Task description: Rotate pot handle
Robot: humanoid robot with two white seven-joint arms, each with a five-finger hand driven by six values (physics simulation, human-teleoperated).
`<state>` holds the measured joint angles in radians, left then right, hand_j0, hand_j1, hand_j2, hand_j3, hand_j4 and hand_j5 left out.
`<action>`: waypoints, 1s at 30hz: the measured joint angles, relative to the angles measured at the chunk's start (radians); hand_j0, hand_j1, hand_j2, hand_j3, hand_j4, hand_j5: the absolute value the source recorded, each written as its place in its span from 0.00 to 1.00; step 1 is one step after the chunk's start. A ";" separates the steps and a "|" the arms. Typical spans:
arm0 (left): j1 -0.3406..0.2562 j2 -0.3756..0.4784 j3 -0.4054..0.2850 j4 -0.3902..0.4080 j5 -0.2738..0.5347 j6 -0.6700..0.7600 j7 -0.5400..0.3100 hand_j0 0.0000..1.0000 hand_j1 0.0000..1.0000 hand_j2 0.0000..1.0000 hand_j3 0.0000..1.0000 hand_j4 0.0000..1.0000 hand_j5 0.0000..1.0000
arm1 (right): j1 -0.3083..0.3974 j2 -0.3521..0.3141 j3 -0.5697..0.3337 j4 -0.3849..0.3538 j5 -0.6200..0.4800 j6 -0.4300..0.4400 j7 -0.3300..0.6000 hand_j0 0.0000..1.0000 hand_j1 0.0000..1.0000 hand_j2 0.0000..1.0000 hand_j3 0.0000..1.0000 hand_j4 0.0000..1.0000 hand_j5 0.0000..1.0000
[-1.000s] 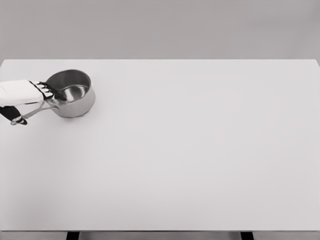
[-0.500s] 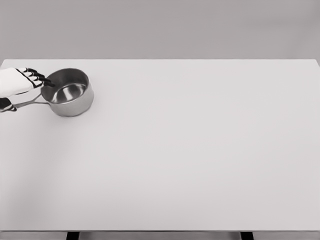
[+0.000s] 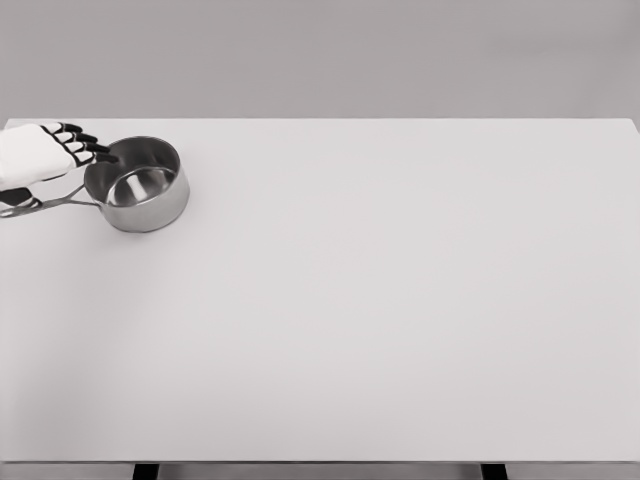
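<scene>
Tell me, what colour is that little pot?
Shiny silver: a round steel pot on the white table, seen in the head view.

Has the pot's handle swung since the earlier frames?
Yes. The handle has swung up toward the table's far edge; it now points almost straight left from the pot.

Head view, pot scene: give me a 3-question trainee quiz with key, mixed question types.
1. True or false: the pot stands upright on the table.
2. Which way does the pot handle point? A) toward the picture's left edge B) toward the picture's right edge C) straight up
3. Fill in: the only hand in view is the ___ hand.

Key: 1 true. 2 A. 3 left; it sits just above the handle with fingers extended toward the pot rim, not visibly gripping anything.
</scene>
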<state>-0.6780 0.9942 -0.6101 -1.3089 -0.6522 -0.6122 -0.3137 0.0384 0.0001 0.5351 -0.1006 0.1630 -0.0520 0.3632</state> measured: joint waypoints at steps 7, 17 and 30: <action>0.008 -0.004 -0.004 0.002 0.020 0.000 0.011 1.00 1.00 1.00 1.00 1.00 1.00 | 0.000 0.000 0.000 0.000 0.000 0.000 0.000 1.00 1.00 1.00 1.00 1.00 1.00; 0.037 -0.004 -0.007 0.023 0.046 0.000 0.015 1.00 1.00 1.00 1.00 1.00 1.00 | 0.000 0.000 0.000 0.000 0.000 0.000 0.000 1.00 1.00 1.00 1.00 1.00 1.00; 0.043 -0.012 -0.007 0.069 -0.058 0.006 0.127 1.00 1.00 1.00 1.00 1.00 1.00 | 0.000 0.000 0.000 0.000 0.000 0.000 0.000 1.00 1.00 1.00 1.00 1.00 1.00</action>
<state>-0.6351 0.9822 -0.6174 -1.2402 -0.7098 -0.6063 -0.1872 0.0383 0.0001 0.5351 -0.1008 0.1630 -0.0520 0.3632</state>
